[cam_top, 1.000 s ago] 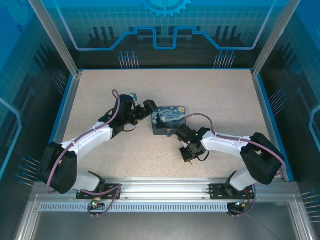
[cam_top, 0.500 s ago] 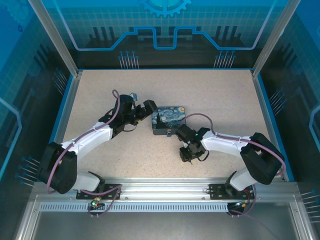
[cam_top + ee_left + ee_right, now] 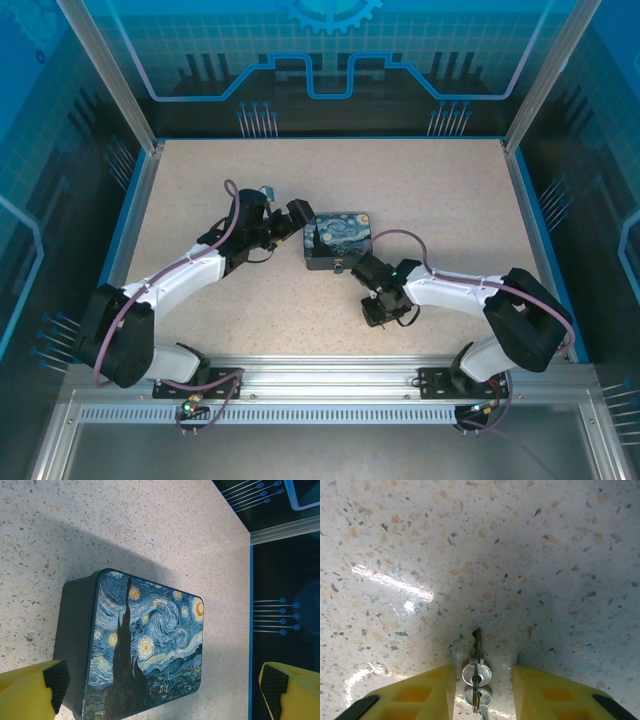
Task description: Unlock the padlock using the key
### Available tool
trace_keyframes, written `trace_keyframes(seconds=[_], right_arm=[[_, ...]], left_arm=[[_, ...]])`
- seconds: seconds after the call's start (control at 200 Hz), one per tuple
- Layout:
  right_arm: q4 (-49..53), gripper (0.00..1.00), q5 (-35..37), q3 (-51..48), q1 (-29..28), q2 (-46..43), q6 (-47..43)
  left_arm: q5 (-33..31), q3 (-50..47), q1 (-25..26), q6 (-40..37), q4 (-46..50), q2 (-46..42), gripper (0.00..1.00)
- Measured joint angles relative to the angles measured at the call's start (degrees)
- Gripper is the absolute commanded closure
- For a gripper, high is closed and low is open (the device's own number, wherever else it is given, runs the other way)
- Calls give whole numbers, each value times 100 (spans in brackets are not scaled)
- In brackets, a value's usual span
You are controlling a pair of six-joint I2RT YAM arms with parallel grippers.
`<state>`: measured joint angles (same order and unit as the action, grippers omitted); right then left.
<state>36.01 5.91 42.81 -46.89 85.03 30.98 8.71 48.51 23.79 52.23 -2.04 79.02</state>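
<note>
The right tool (image 3: pixel 483 674) stood released. In its wrist view the two yellow fingers (image 3: pixel 415 692) sat apart at the bottom of the frame, with a strip of bare bench showing between each of them and the key (image 3: pixel 477 645). The key lay flat between them, its thin blade pointing up the frame. Its round bow sat low at the centre beside a second small ring, and I could not tell whether that ring carried another key. Nothing was pinching it.

A second before, those fingers had been clenched. Since then they had sprung apart, and in the overhead view the right arm had edged slightly toward the right of the frame. To my eye that meant the key had been let go onto the bench rather than carried to the lock. It would need a fresh, better-placed grip before any insertion, and the lock looked to be still unopened.

The padlock (image 3: pixel 341 268) was only a tiny grey nub at the lower edge of the starry printed box (image 3: pixel 338 239). It sat near the middle of the overhead frame, just up and left of the right tool and too small to read. The left tool (image 3: pixel 298 228) waited at the box's left end with its jaws spread wide. In its wrist view one black pad (image 3: pixel 55 679) was close to the box's dark side wall and the other was far off at the lower right. It held nothing. The speckled bench (image 3: pixel 430 190) stretched away around them.
</note>
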Motion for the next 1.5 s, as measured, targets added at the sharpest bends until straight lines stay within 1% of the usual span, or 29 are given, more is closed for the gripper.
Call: trace_keyframes(seconds=[0.06,0.485,0.55,0.65,0.69,0.785,0.961,1.081,1.266,1.426,1.501], right_arm=[[2,70,72,0,-42,24,17],[149,72,616,192,-538,286,334],[170,75,699,227,-612,343,385],[219,82,776,291,-702,413,470],[240,86,802,304,-713,413,483],[258,100,811,306,-717,400,535],[149,100,778,212,-697,293,525],[-63,100,581,101,-592,105,483],[-433,100,-133,-7,-367,-264,284],[-629,100,-662,-7,127,-892,66],[-741,100,-883,-7,361,-1095,-9]], left_arm=[[0,0,0,2,0,0,1],[0,0,0,22,2,0,1],[0,0,0,24,2,0,1],[0,13,0,26,9,4,1],[0,33,0,26,17,11,1],[-11,127,7,33,92,46,1],[-332,455,120,26,605,76,1],[-420,498,153,20,767,76,1],[-494,498,168,20,925,76,1],[-496,498,267,15,931,76,1],[-376,496,308,-26,911,76,1]])
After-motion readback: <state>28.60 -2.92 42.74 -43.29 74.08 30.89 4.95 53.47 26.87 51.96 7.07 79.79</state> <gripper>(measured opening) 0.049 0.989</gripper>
